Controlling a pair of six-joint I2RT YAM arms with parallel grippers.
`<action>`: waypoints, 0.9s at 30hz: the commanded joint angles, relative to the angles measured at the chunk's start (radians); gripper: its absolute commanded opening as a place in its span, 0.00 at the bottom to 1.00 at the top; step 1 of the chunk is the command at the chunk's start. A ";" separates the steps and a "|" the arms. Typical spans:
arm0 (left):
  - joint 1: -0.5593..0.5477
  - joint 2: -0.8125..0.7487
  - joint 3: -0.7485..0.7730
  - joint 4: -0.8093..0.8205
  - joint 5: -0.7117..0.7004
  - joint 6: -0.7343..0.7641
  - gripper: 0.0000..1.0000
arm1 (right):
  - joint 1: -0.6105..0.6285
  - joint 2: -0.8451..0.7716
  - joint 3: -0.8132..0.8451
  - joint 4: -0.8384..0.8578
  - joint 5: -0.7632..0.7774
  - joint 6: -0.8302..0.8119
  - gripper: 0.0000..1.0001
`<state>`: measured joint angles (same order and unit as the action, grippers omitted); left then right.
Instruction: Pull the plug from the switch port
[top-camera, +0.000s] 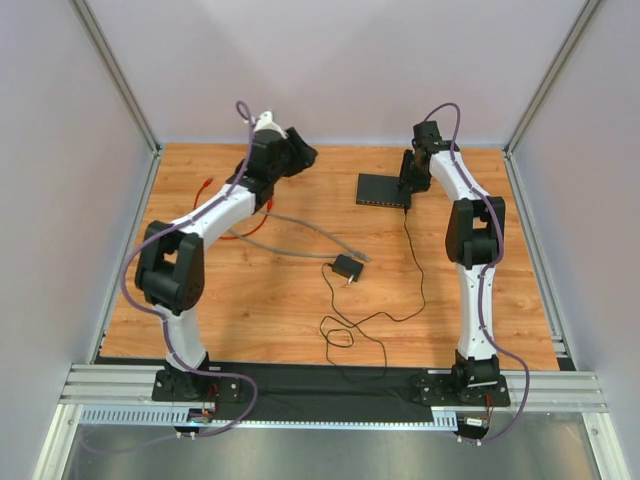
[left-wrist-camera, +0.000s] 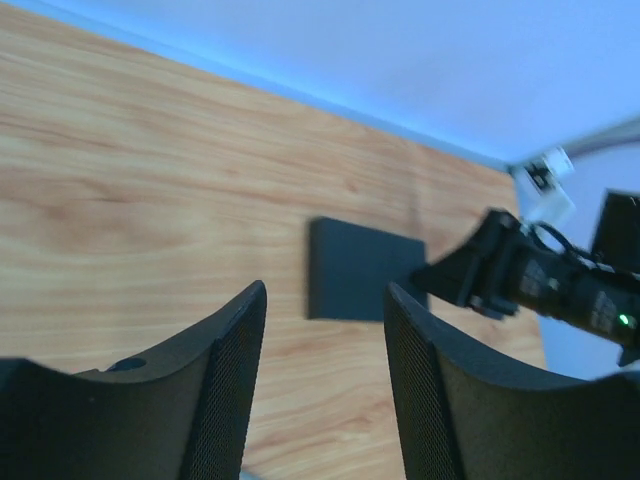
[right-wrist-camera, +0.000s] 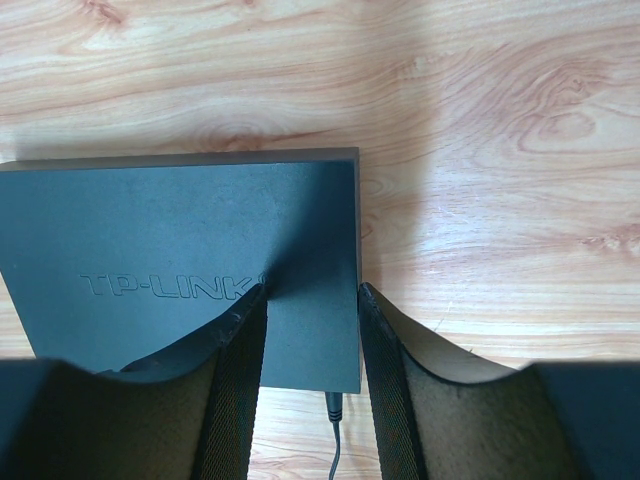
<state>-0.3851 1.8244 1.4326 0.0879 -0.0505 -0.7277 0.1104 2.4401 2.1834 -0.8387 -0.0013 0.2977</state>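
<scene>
The flat black switch (top-camera: 380, 189) lies at the back of the table; its top reads TP-LINK (right-wrist-camera: 180, 260). Its ports show along its near edge. A grey cable (top-camera: 300, 232) lies loose on the wood, and its plug (top-camera: 360, 255) rests apart from the switch, near the table's middle. My left gripper (top-camera: 303, 155) hangs raised to the left of the switch, open and empty (left-wrist-camera: 326, 292). My right gripper (top-camera: 407, 188) stands at the switch's right end, jaws apart (right-wrist-camera: 312, 292): one fingertip (right-wrist-camera: 255, 300) is over the top, the other (right-wrist-camera: 372, 300) by the right edge.
A small black adapter (top-camera: 347, 267) lies mid-table, its thin black cord (top-camera: 345, 335) coiling toward the near edge. The same cord runs into the switch's near side (right-wrist-camera: 333, 408). A red cable (top-camera: 238, 235) lies at the left under my left arm. Enclosure walls ring the table.
</scene>
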 joint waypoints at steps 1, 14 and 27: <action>-0.098 0.148 0.090 0.078 0.107 -0.137 0.57 | 0.006 0.056 -0.034 -0.063 0.034 -0.012 0.44; -0.348 0.466 0.388 0.075 0.044 -0.285 0.51 | -0.072 -0.038 -0.189 0.096 -0.187 0.028 0.42; -0.399 0.644 0.525 0.050 0.075 -0.265 0.37 | -0.094 -0.030 -0.182 0.078 -0.196 0.012 0.41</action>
<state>-0.7643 2.4573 1.9163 0.1398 0.0265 -1.0126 0.0269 2.3699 2.0178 -0.7200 -0.2066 0.3275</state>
